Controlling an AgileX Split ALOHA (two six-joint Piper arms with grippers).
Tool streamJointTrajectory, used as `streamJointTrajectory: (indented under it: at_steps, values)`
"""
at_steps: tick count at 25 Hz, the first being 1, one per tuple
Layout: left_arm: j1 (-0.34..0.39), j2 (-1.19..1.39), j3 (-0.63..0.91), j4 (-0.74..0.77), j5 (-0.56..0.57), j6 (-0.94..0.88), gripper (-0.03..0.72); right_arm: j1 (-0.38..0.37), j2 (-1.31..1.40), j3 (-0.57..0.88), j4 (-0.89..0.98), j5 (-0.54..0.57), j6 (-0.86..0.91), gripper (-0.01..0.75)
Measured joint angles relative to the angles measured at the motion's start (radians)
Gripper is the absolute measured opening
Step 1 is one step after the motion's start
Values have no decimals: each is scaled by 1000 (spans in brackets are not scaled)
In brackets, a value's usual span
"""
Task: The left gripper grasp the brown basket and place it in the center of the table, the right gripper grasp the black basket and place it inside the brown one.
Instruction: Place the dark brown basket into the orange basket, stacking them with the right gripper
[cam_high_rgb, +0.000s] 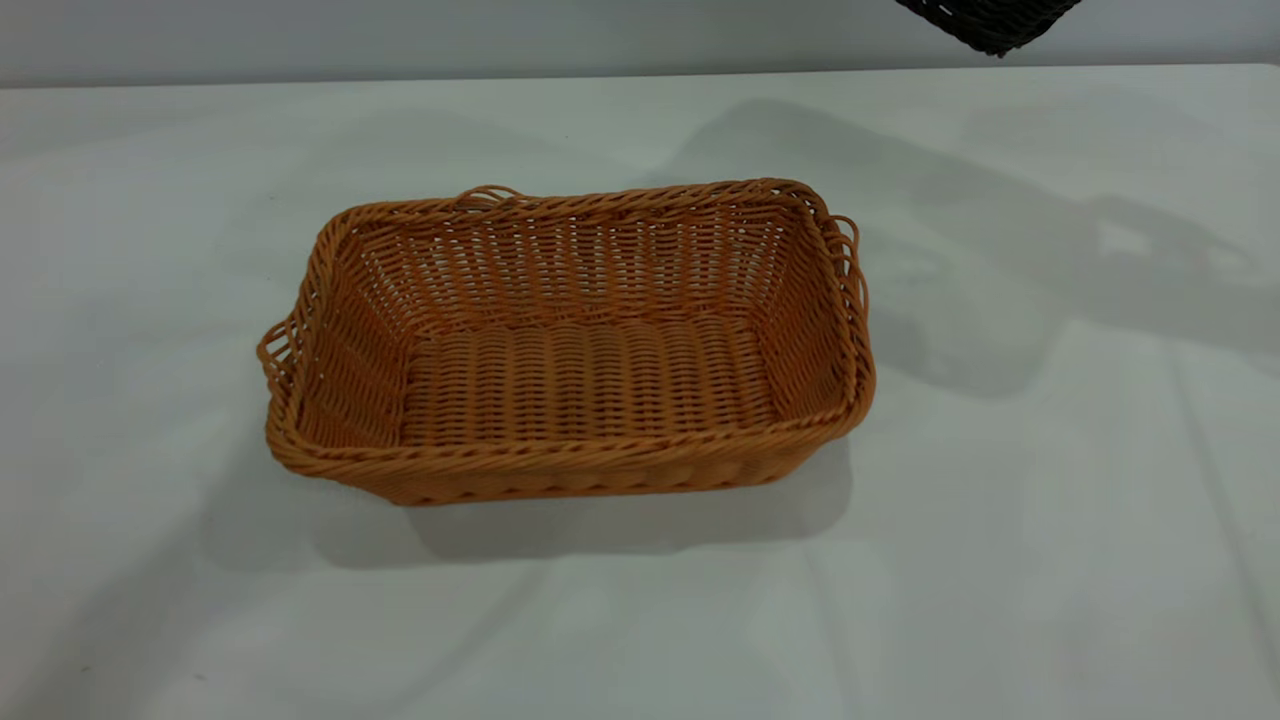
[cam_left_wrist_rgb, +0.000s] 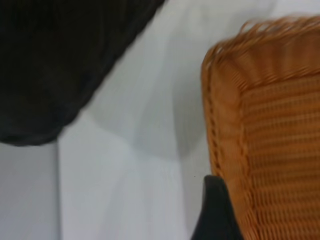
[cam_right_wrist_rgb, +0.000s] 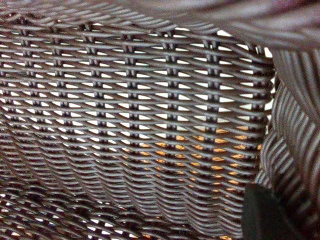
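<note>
1. The table (cam_high_rgb: 1050, 520) is white and wide, a pale wall behind it.
2. The brown basket (cam_high_rgb: 570, 345) sits upright near its middle — nothing inside.
3. The black basket (cam_high_rgb: 990, 22) hangs in the air above the far right edge; my right wrist view is filled with its weave (cam_right_wrist_rgb: 135, 125), brown showing through the gaps.
4. My left gripper (cam_left_wrist_rgb: 216, 212) shows one dark finger just beside the brown basket's rim (cam_left_wrist_rgb: 220, 130) — I can't tell how its fingers stand; my right gripper is nearly closed, most likely on the black basket.
</note>
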Motion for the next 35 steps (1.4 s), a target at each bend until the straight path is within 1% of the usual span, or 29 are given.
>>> streamJointTrajectory:
  at_steps: [1,3,4,9,11,13,16,24,27,29,30,32,35]
  values:
    - [0,-58,0,5,37,-3,459,12,0,0,-12,0,2,92]
    - [0,-154,0,9,74,-8,454,60,0,-3,-70,0,10,92]
    - [0,-199,1,9,81,-8,454,103,0,-4,-124,-1,17,92]
    - [0,-346,3,12,83,-29,453,369,0,-5,-433,-18,98,92]
    - [0,-371,5,12,85,-44,453,441,8,-5,-491,-41,128,92]
    - [0,-383,8,13,85,-65,453,485,35,-12,-507,-69,157,92]
    - [0,-384,8,17,95,-88,453,507,103,-32,-509,-101,192,92]
    - [0,-384,8,20,99,-95,453,508,237,-59,-467,-146,218,94]
    - [0,-384,8,20,100,-107,453,508,252,-59,-470,-171,218,113]
    - [0,-384,8,20,100,-110,453,508,252,-59,-472,-178,216,153]
    - [0,-384,8,20,100,-110,453,508,251,-59,-470,-177,210,188]
    - [0,-384,8,20,100,-111,453,508,244,-59,-469,-168,181,276]
    - [0,-394,8,31,103,-145,453,508,210,-59,-473,-107,121,448]
